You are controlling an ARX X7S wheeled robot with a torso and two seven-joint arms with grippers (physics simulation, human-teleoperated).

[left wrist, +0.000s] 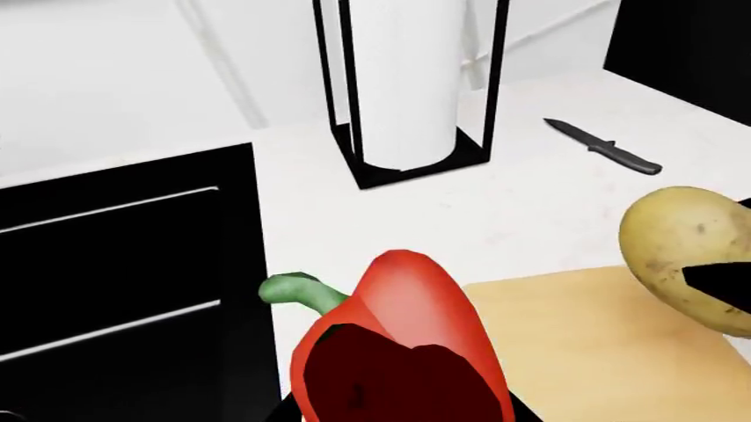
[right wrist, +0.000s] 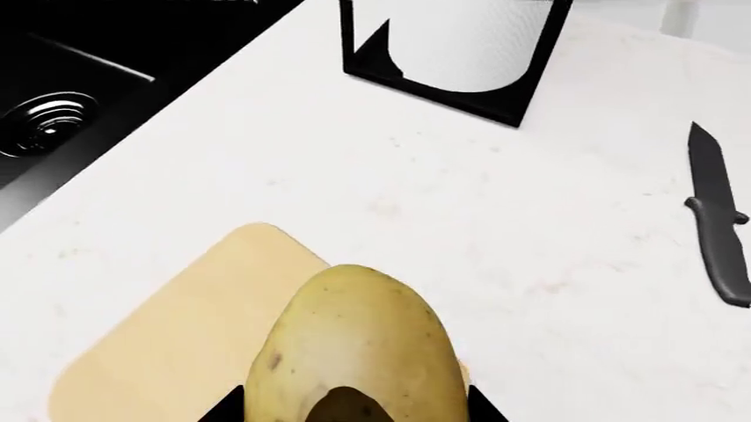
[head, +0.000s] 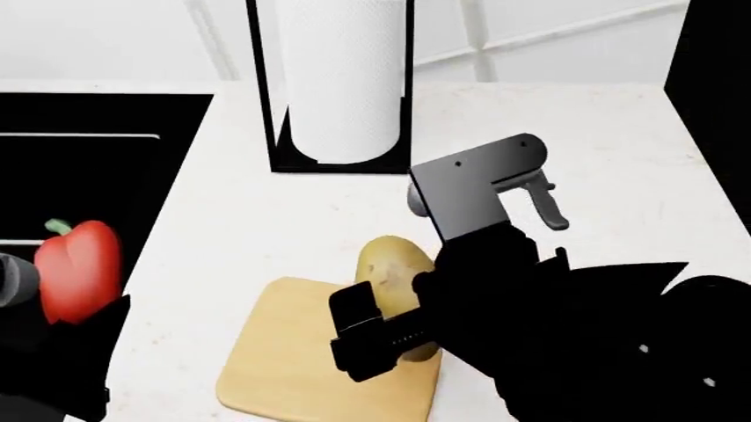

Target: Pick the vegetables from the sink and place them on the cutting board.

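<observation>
1. We see bright, even, flat light on the white desk (head: 610, 158), with no clear source.
2. Shadows are faint; the sink (right wrist: 70, 61) reads as near-solid black.
3. The bell pepper (left wrist: 399, 343) carries a soft sheen, without hard glare.
4. Renders look slightly soft, without edge distortion.

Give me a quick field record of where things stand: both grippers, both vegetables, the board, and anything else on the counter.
left gripper: shut on red bell pepper, held near the sink edge, not over the board
right gripper: shut on potato, held over the cutting board
cutting board: on the white counter; whether the potato touches it is unclear
knife: flat on the counter, apart from the board
paper towel holder: upright behind the board
</observation>
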